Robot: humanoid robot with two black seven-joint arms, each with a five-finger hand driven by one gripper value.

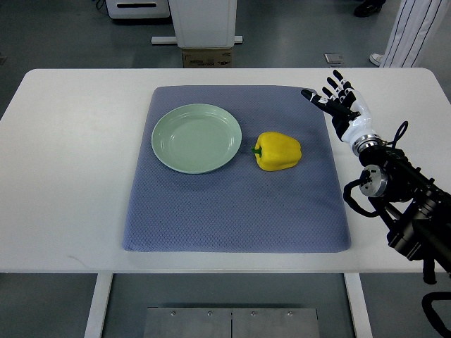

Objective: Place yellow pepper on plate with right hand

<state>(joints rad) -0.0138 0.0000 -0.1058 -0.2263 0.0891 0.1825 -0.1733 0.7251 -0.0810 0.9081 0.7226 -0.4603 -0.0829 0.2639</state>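
A yellow pepper point(277, 151) lies on its side on the blue-grey mat point(232, 204), its green stem pointing left. Just left of it sits a pale green plate point(196, 138), with nothing on it. My right hand point(337, 98) hovers at the mat's upper right edge, up and to the right of the pepper, fingers spread and holding nothing. Its black arm point(402, 197) comes in from the right edge. The left arm is out of view.
The mat lies on a white table point(63, 162). Beyond the far table edge stand a white machine base point(204, 24) and a small cardboard box point(206, 58). A person's legs and shoes point(409, 32) show at the top right.
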